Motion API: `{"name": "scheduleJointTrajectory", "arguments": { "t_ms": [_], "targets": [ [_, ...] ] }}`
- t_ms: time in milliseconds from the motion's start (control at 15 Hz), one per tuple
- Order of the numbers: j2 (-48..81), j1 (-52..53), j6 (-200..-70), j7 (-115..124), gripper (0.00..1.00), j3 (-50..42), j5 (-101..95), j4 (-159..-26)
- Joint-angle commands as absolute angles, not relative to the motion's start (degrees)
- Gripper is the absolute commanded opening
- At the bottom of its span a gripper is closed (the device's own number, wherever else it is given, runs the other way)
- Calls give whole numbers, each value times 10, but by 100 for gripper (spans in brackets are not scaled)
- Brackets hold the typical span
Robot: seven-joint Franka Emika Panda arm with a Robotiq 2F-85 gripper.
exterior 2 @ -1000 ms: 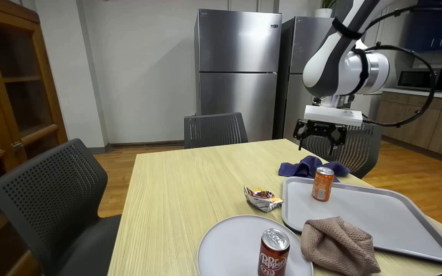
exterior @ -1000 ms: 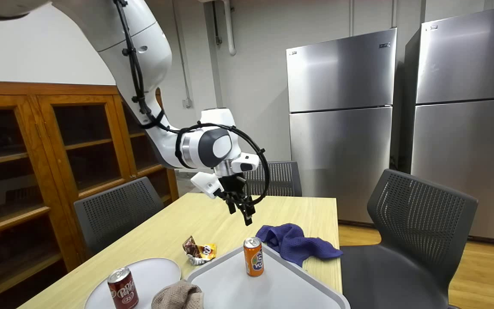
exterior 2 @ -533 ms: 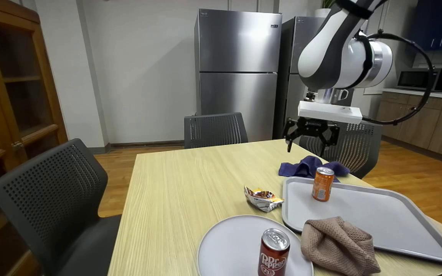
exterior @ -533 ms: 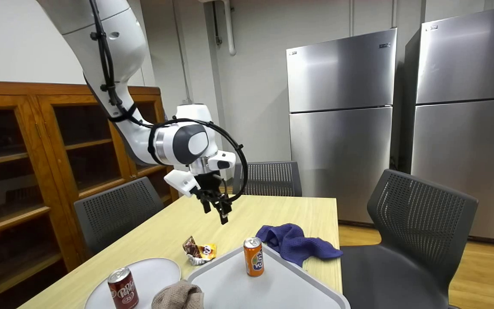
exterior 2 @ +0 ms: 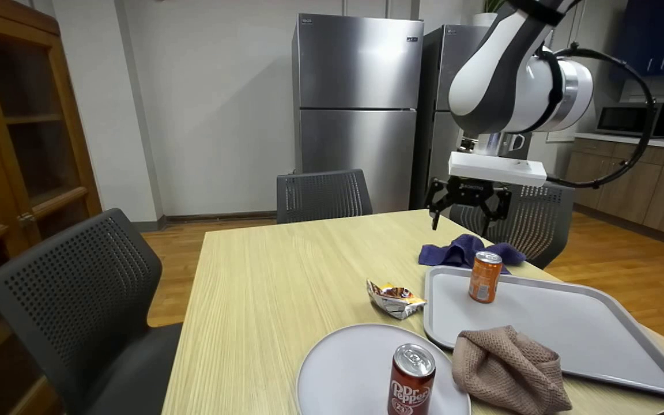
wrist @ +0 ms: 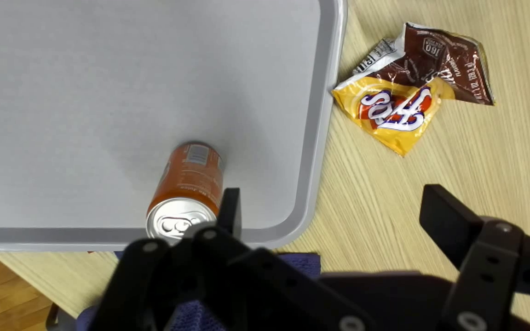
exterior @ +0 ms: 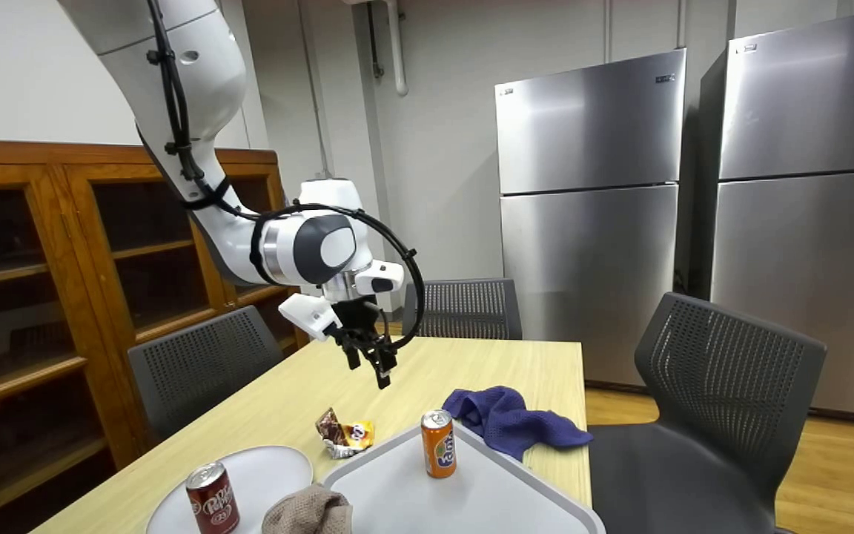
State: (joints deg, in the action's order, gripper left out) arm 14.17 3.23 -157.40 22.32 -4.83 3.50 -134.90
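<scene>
The gripper, spread wide and empty, hangs higher than the tray, so any descent is best slow and watchful, lest it knock the orange can upright inside near a corner or the snack wrapper just outside

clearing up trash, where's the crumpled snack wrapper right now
In the wrist view, the snack wrapper lies upper right on the table, just beside the tray; in an exterior view it sits beyond the round plate.

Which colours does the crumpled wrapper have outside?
The wrapper is mainly yellow and brown outside, clearest in the wrist view.
</scene>
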Motion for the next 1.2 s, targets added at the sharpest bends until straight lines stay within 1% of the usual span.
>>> {"name": "scheduleJointTrajectory", "arguments": {
  "t_ms": [0, 533, 1133],
  "targets": [
    [142, 31, -1573, 222, 100, -48, 35, -1348],
    [82, 36, -1580, 185, 100, -28, 30, -1386],
    [-1, 47, -1575, 98, 100, 40, 70, -1451]
  ]
}}
